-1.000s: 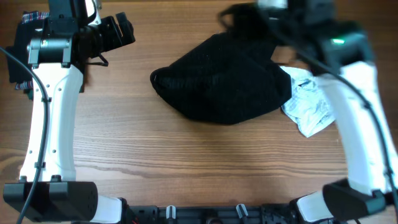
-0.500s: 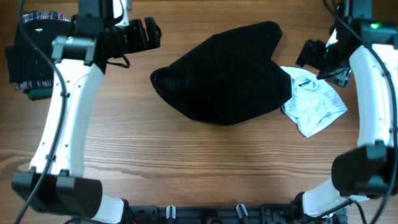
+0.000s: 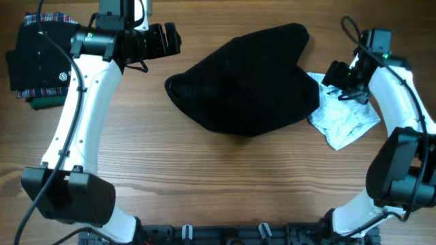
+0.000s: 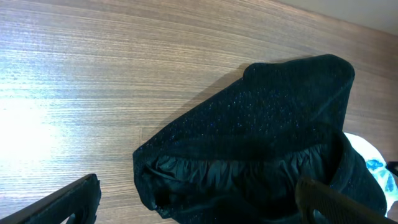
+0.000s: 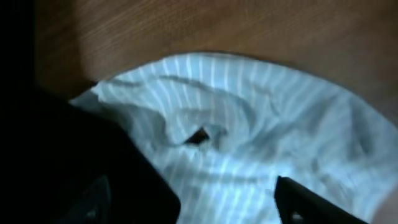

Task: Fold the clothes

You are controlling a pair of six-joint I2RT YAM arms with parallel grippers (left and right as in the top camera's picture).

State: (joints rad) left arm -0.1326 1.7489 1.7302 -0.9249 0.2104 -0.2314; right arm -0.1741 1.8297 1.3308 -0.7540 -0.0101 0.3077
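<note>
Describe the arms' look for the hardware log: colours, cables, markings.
Both arms match: the left arm and right arm have white rounded link shells with black joints and bases. Thin black cables run exposed along the links. The left gripper and right gripper are all black and blocky. No sleeves.

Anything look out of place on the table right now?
Nothing damaged. The black garment lies bunched, its right edge overlapping the crumpled striped cloth; both unfolded, unlike the folded pile at the far left.
</note>
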